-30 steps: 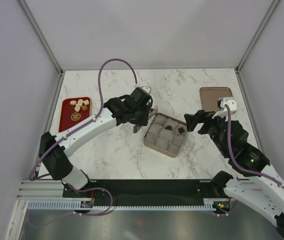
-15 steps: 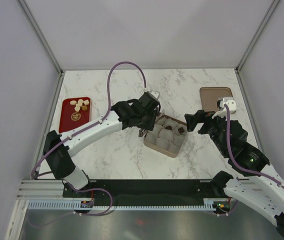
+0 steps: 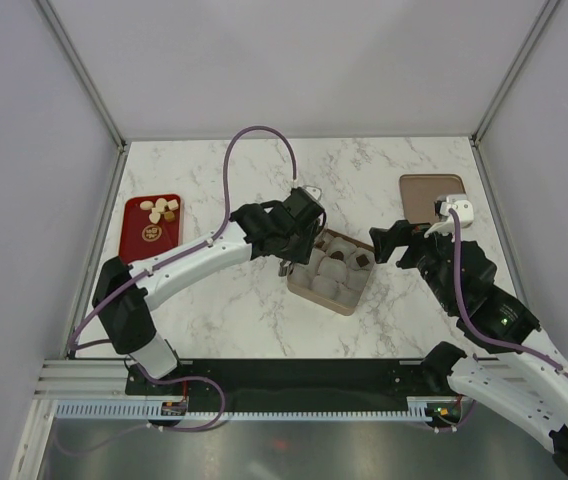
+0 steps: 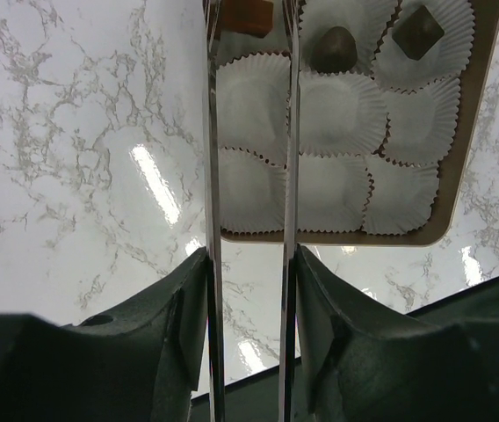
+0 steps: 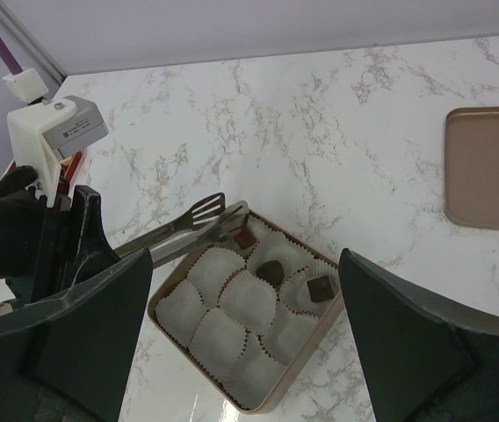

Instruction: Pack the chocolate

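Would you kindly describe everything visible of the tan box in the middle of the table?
The tan box is square with rounded corners, looks like cardboard, and sits open on the marble table, turned at an angle. Nine white fluted paper cups fill it in three rows. One edge row holds chocolate: a light brown square piece, a dark rounded piece and a dark square piece; the other six cups are empty. Metal tongs reach over the corner cup; whether they touch the box is unclear.

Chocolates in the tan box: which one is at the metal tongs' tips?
The lighter, caramel-brown square piece in the tan box's corner. The others, a dark rounded piece and a dark square piece, sit in white paper cups away from the metal tongs.
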Available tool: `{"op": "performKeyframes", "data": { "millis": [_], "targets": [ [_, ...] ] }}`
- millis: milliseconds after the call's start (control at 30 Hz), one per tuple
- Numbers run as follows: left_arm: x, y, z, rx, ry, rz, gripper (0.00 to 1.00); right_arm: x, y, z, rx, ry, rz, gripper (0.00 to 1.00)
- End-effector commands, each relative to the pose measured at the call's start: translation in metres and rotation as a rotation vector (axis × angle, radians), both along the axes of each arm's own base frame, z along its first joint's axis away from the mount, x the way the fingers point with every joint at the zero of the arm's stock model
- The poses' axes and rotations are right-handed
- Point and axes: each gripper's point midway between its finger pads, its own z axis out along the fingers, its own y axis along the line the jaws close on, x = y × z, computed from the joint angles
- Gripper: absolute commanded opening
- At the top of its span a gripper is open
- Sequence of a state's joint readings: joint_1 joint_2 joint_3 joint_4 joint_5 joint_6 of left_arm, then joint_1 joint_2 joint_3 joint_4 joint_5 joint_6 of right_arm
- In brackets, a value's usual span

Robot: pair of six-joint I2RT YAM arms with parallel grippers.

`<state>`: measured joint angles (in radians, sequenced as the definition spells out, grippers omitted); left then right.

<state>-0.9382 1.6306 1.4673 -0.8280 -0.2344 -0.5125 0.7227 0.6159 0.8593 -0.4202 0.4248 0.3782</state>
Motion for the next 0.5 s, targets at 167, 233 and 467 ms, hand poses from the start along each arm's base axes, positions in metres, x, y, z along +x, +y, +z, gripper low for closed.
{"op": "performKeyframes", "data": {
  "millis": [167, 233, 467],
  "targets": [
    [0.015, -0.009, 0.02, -0.017, -0.069, 0.016, 0.52, 0.0, -0.005, 0.021, 0.028, -0.045, -0.018, 0.95],
    [0.016, -0.009, 0.025, -0.02, -0.078, 0.018, 0.52, 0.0, -0.005, 0.021, 0.027, -0.045, -0.021, 0.95],
    [0.02, -0.007, 0.067, -0.068, -0.136, 0.021, 0.52, -0.001, -0.006, 0.022, 0.03, -0.049, -0.017, 0.95]
  ]
}}
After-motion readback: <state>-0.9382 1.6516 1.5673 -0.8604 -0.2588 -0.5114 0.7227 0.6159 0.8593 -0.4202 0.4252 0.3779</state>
